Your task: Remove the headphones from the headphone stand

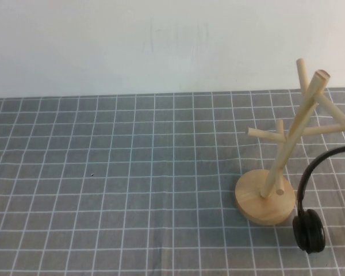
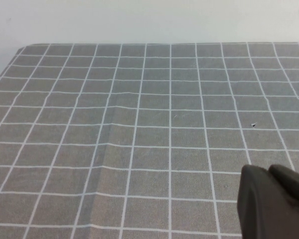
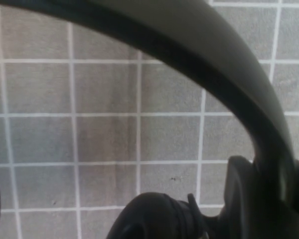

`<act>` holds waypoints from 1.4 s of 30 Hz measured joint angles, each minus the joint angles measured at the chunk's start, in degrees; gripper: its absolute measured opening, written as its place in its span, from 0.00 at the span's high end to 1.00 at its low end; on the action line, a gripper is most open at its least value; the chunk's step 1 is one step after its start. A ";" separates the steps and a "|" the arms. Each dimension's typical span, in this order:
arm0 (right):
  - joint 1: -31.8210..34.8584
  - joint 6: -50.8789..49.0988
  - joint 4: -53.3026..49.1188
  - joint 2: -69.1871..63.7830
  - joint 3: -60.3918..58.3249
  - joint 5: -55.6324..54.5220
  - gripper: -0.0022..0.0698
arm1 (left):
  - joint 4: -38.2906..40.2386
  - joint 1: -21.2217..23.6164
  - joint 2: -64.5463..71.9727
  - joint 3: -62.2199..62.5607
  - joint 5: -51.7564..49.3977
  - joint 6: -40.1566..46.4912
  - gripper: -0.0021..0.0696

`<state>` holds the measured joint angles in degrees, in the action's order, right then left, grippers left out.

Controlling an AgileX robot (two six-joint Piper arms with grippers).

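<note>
The black headphones (image 1: 309,228) are off the wooden headphone stand (image 1: 287,144), just to its right at the edge of the high view. Their headband (image 1: 319,161) arches out of that view and one ear cup hangs low beside the stand's round base (image 1: 259,201). In the right wrist view the headband (image 3: 209,55) crosses close overhead and an ear cup (image 3: 154,219) shows below. My right gripper (image 3: 269,174) is shut on the headband. My left gripper (image 2: 269,172) is shut and empty, low over the cloth, and is out of the high view.
A grey cloth with a white grid (image 1: 132,190) covers the table up to a white wall (image 1: 161,40). The stand's angled pegs (image 1: 333,112) reach toward the headphones. The cloth's far edge shows in the left wrist view (image 2: 139,44).
</note>
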<state>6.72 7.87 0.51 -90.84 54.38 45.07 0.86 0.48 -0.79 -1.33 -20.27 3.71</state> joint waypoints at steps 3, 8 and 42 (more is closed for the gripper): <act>0.14 0.00 0.12 -4.80 0.00 0.39 0.98 | 0.00 0.00 0.00 0.00 0.00 0.00 0.98; 0.14 -2.63 -4.54 -10.58 0.00 0.89 0.98 | 0.00 0.00 0.00 0.00 0.00 0.00 0.98; -0.13 1.17 9.25 53.15 0.21 2.40 0.98 | 0.00 0.00 0.00 0.00 0.00 0.00 0.98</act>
<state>6.59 9.04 9.76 -37.69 54.59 47.47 0.86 0.48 -0.79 -1.33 -20.27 3.71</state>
